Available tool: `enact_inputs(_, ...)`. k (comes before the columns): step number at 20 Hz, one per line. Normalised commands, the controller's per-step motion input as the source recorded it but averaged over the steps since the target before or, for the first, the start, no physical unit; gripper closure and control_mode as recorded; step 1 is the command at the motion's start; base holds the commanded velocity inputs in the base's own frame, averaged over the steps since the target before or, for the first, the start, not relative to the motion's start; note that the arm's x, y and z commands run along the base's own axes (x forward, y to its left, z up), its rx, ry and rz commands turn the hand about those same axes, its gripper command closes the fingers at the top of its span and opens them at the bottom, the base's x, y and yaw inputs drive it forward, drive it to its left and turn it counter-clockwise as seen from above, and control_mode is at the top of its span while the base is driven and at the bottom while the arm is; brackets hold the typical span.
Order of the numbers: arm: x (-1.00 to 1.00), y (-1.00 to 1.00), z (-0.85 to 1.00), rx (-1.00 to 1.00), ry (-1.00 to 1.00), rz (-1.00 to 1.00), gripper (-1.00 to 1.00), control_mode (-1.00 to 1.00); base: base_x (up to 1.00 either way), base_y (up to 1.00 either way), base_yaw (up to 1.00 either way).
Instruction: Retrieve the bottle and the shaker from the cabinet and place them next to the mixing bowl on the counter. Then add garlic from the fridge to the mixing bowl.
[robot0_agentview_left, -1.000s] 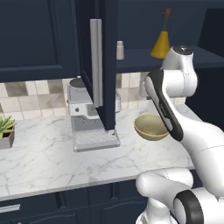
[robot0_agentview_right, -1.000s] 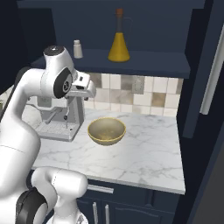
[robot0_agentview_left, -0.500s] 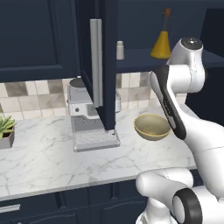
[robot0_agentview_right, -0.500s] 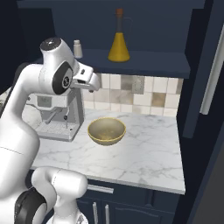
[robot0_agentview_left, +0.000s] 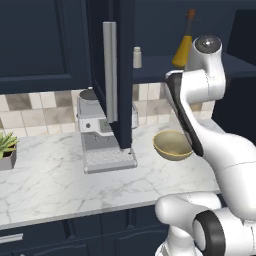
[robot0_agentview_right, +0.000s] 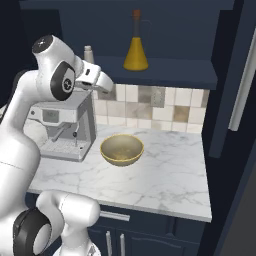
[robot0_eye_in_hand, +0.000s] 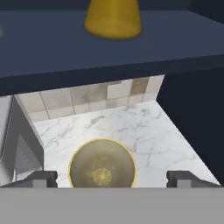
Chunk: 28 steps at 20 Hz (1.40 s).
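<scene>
The yellow-amber bottle (robot0_agentview_left: 184, 47) (robot0_agentview_right: 135, 47) (robot0_eye_in_hand: 113, 17) stands on the navy shelf of the open cabinet (robot0_agentview_right: 165, 70). The small pale shaker (robot0_agentview_left: 137, 56) (robot0_agentview_right: 88, 54) stands further left on that shelf. Below, the tan mixing bowl (robot0_agentview_left: 172, 145) (robot0_agentview_right: 121, 150) (robot0_eye_in_hand: 102, 164) rests on the white marble counter (robot0_agentview_left: 50, 175) (robot0_agentview_right: 165, 175). My gripper (robot0_agentview_right: 104, 81) (robot0_eye_in_hand: 112, 178) hangs in front of the shelf at about its height, roughly in line with the bottle. It is open, fingertips (robot0_eye_in_hand: 41, 177) wide apart with nothing between them. Garlic and fridge are out of view.
A steel coffee machine (robot0_agentview_left: 102, 130) (robot0_agentview_right: 65, 125) stands left of the bowl. The cabinet's open door with its long silver handle (robot0_agentview_left: 110, 70) hangs above the machine. A second open door (robot0_agentview_right: 245, 75) is on the right. A potted plant (robot0_agentview_left: 6, 147) sits far left.
The arm has risen, lifting the hand from just below the shelf up to about shelf height. Bottle, shaker and bowl have stayed where they were.
</scene>
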Motion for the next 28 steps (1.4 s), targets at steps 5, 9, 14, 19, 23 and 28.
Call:
enact_inputs(5,0.21,-0.08,0.33,-0.11,-0.08,-0.02,-1.00,-1.00,0.00,0.00,0.00)
enact_inputs(9,0.27,-0.09,0.30,-0.05,-0.03,0.00,-1.00,-1.00,0.00,0.00,0.00)
enact_inputs(14,0.31,-0.13,0.45,0.00,0.00,0.00,-1.00,-1.00,0.00,0.00,0.00)
enact_inputs(19,0.20,-0.02,0.51,-0.03,-0.05,-0.02,-1.00,-1.00,0.00,0.00,0.00)
enact_inputs(23,0.21,-0.11,0.34,-0.05,-0.03,-0.05,-1.00,-1.00,0.00,0.00,0.00)
enact_inputs(28,0.29,-0.20,0.04,-0.05,-0.07,-0.08,-1.00,-1.00,0.00,0.00,0.00)
